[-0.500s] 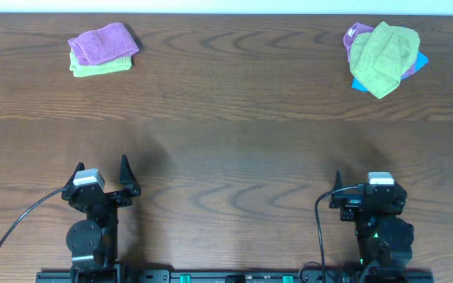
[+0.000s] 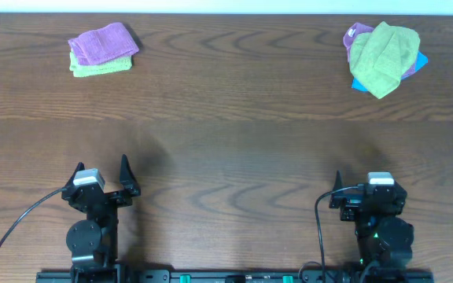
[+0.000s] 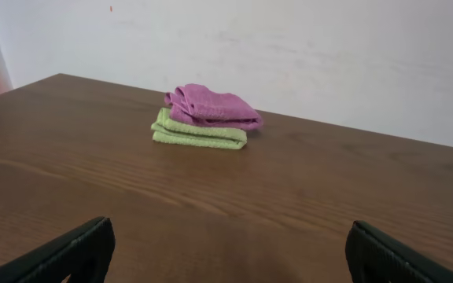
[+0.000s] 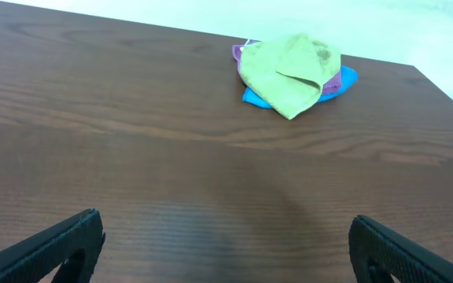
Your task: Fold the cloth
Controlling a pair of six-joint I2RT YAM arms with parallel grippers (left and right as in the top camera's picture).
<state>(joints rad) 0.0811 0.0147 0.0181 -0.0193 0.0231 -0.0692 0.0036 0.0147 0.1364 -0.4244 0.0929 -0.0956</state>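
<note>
The cloth (image 2: pixel 382 53) lies at about 1 o'clock on the table (image 2: pixel 226 126) in the overhead view, well apart from both arms. It is rumpled rather than flat and sits on top of a small heap. A purple towel (image 2: pixel 355 35) shows at its 10 o'clock edge, and a blue towel (image 2: pixel 421 63) peeks out at its 4 o'clock side. In the right wrist view the cloth is ahead, a little toward 1 o'clock, with a loose flap lying across its top. Whether a tag shows on it cannot be told.

At 11 o'clock on the table is a second stack. There, a second purple towel (image 2: pixel 102 41) rests bunched on a folded pale green towel (image 2: pixel 93 69). In the left wrist view this stack sits at 12 o'clock, near the far edge of the table.

The left gripper (image 3: pixel 230 248) is at 7 o'clock on the table. Its dark fingers (image 3: pixel 77 251) are spread wide, and only bare wood shows between them.

The right gripper (image 4: pixel 226 251) is at 5 o'clock. Its fingers (image 4: pixel 399 251) are spread equally wide, again with bare wood between them.

Both grippers are by the near edge of the table, apart from every towel.
</note>
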